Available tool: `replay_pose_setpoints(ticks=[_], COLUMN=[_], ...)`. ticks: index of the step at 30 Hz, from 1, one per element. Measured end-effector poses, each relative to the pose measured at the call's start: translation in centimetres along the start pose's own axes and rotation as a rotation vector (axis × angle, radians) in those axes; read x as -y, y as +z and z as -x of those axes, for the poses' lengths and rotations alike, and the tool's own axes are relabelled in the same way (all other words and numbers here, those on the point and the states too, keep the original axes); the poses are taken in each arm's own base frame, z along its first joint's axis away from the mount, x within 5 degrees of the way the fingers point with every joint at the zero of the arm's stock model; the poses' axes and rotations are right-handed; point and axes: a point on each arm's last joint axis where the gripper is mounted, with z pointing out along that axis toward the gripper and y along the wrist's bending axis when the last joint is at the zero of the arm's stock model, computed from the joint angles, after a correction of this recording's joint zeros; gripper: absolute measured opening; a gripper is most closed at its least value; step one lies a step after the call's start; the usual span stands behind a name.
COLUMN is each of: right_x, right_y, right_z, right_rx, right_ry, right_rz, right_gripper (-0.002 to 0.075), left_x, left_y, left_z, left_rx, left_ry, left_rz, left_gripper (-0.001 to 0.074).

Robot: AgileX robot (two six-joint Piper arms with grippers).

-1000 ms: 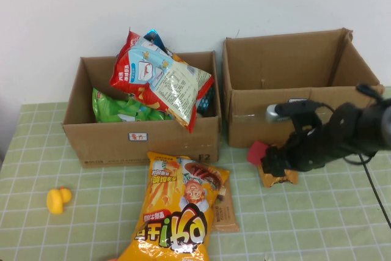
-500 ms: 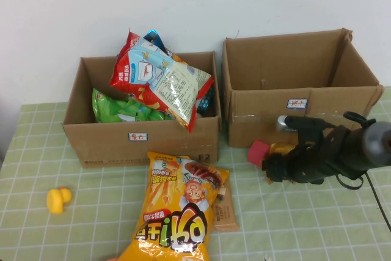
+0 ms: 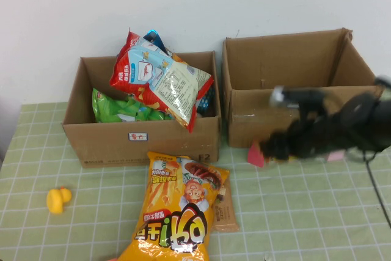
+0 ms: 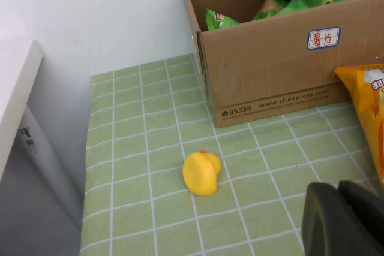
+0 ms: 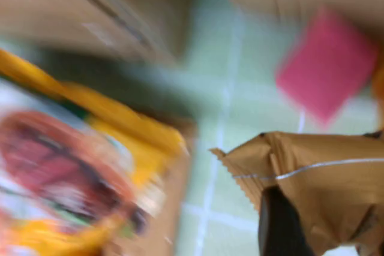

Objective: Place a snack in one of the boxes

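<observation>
A: The right gripper [image 5: 282, 220] is pinching a tan snack packet [image 5: 312, 178], lifting it off the cloth to clear the right box [image 3: 293, 87] behind.

B: And the left gripper [image 4: 345, 220]?

A: Parked well above the table near the duck [image 4: 201, 172]; it's closed. Farther back, the left box [image 3: 143, 129] is brimming, so the emptier one is looking likelier.

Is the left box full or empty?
Full: the left box is heaped with snack bags rising above its rim; right gripper holds a brown packet.
</observation>
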Motion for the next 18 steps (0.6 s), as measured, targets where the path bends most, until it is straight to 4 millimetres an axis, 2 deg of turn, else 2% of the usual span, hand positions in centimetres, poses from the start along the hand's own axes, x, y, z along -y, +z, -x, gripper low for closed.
replay_pose_setpoints(ticks=[3, 6, 9, 12, 16, 18], right_x=[-1.3, -2.0, -1.9, -1.2, 0.0, 0.9], right_y=[-4.6, -8.4, -11.0, -12.3, -12.1, -11.3], right_z=[2.4, 4.4, 6.1, 7.5, 9.1, 9.9], right_rx=[0.136, 0.291, 0.456, 0.561, 0.564, 0.555], right_ry=[-0.07, -0.136, -0.192, -0.267, -0.278, -0.23], right_rz=[0.009, -0.026, -0.125, -0.228, -0.238, -0.226], right_gripper=[0.0312, 0.0312, 0.0312, 0.0311, 0.0318, 0.038], left_x=[0.0, 0.0, 0.0, 0.0, 0.0, 0.0], left_y=[0.0, 0.0, 0.0, 0.0, 0.0, 0.0], left_z=[0.0, 0.0, 0.0, 0.0, 0.0, 0.0], left_rx=[0.0, 0.0, 0.0, 0.0, 0.0, 0.0], left_ry=[0.0, 0.0, 0.0, 0.0, 0.0, 0.0], left_rz=[0.0, 0.0, 0.0, 0.0, 0.0, 0.0], left_gripper=[-0.0003, -0.0003, -0.0003, -0.0003, -0.0003, -0.0003])
